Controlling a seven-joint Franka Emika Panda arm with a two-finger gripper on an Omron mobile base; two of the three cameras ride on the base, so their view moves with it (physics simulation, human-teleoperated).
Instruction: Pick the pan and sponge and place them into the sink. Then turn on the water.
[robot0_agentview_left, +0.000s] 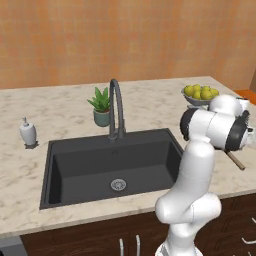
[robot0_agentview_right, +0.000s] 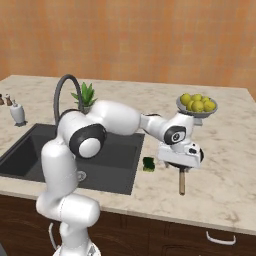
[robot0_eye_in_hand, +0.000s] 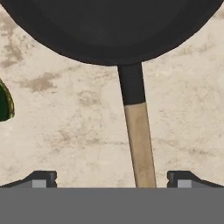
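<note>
The gripper (robot0_eye_in_hand: 111, 179) is spread wide above the bench (robot0_eye_in_hand: 65, 131), nothing held, its tips set either side of the pan (robot0_eye_in_hand: 109, 26) handle. If it is closed that far out on the wooden end, the black bowl could likely sag or twist during the lift. Going left to right in the hand view, the sponge (robot0_eye_in_hand: 4, 101) lies at the left edge and the handle just right of centre. The sink (robot0_agentview_right: 30, 150) is left unfilled.
</note>
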